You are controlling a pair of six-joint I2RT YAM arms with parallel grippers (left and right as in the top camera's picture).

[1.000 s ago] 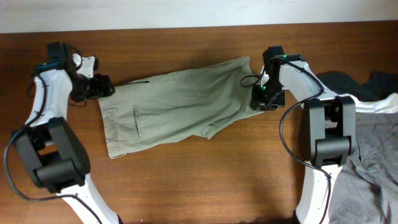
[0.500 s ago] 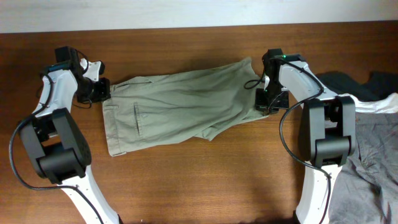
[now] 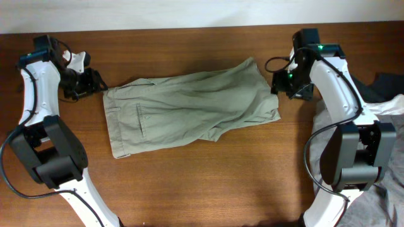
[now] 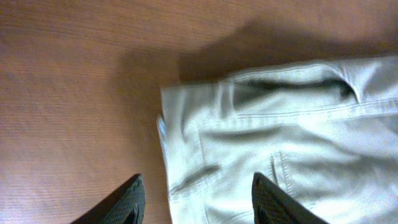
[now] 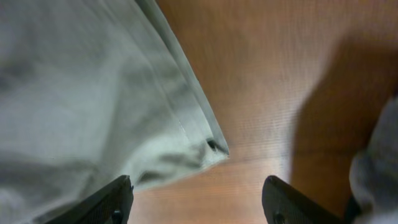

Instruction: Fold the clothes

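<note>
The khaki olive-green shorts point(image 3: 186, 113) lie spread flat across the middle of the wooden table, waistband to the left, leg hems to the right. My left gripper point(image 3: 95, 82) is open and empty, just off the waistband's upper left corner point(image 4: 186, 93). A strip of light blue lining point(image 4: 161, 127) shows at that edge. My right gripper point(image 3: 285, 85) is open and empty, just right of the leg hem, whose corner point(image 5: 214, 146) shows in the right wrist view.
A dark garment point(image 3: 353, 85) and grey trousers point(image 3: 375, 157) lie at the table's right edge, under the right arm. The white wall edge point(image 3: 189, 12) runs along the back of the table.
The right gripper has let go of the shorts and pulled up and to the right; the left gripper has barely moved. The shorts now lie flat and stretched out.
</note>
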